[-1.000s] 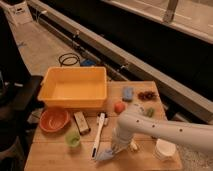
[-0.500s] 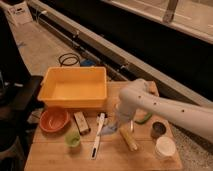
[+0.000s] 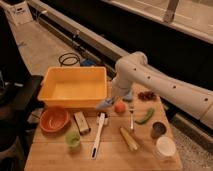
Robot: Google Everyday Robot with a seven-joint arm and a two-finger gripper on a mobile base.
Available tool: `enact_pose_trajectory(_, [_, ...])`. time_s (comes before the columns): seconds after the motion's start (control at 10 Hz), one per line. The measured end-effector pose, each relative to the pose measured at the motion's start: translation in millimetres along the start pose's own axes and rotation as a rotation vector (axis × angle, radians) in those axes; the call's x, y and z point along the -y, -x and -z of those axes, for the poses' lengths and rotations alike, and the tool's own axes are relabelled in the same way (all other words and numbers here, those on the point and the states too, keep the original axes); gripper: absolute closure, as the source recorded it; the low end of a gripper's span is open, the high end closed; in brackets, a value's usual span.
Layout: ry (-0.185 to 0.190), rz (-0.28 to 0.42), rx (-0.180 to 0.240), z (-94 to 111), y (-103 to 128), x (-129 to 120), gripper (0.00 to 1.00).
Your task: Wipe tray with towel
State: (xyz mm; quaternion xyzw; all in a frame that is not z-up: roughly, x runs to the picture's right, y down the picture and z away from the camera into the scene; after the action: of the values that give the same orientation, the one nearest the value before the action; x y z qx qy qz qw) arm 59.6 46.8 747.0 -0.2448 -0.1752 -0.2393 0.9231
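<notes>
While the gripper [image 3: 116, 96], at mid-frame, pinches the towel [image 3: 104, 104] so it dangles just outside the right wall of the tray [image 3: 75, 102], the loose cloth could snag the rim and slip free going in

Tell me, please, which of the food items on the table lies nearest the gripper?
The round orange fruit, right beside the gripper, which holds the towel by the tray's front corner; the grapes, green vegetable and yellow cob lie farther off.

Closed pincer [image 3: 110, 99] low under bent arm.
</notes>
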Motion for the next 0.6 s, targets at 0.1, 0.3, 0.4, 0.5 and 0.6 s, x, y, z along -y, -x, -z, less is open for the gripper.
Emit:
enact_pose_trajectory(0.1, [0.000, 0.000, 0.000, -0.3, -0.1, 0.0, 1.00])
enact_pose_trajectory(0.3, [-0.002, 0.000, 0.000, -0.2, -0.4, 0.0, 1.00])
enact_pose_trajectory(0.4, [-0.001, 0.000, -0.002, -0.4, -0.3, -0.5, 1.00])
enact_pose_trajectory(0.5, [-0.002, 0.000, -0.007, -0.4, -0.3, -0.8, 1.00])
enact_pose_trajectory(0.6, [-0.022, 0.006, -0.026, 1.6, -0.2, 2.9, 1.00])
